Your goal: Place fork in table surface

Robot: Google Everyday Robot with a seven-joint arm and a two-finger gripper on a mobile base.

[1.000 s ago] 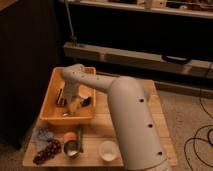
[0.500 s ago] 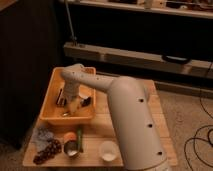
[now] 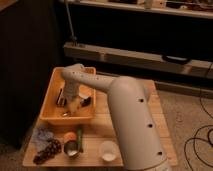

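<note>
My arm reaches down from the right into the yellow plastic bin [image 3: 50,95] at the left of the light wooden table surface [image 3: 152,117]. My gripper [image 3: 68,103] is low inside the bin, over its middle-left floor. The fork does not show clearly; it may be hidden under the wrist and gripper. A slim utensil [image 3: 61,96] leans at the bin's left, next to the gripper. A small silvery glint [image 3: 65,114] lies near the bin's front wall.
In the bin, a white item [image 3: 86,92] and a dark item [image 3: 86,102] lie right of the gripper. In front of the bin: blue cloth [image 3: 42,133], dark grapes [image 3: 47,150], an orange item [image 3: 68,136], a green item [image 3: 79,138], a metal can [image 3: 71,148], a white cup [image 3: 107,150].
</note>
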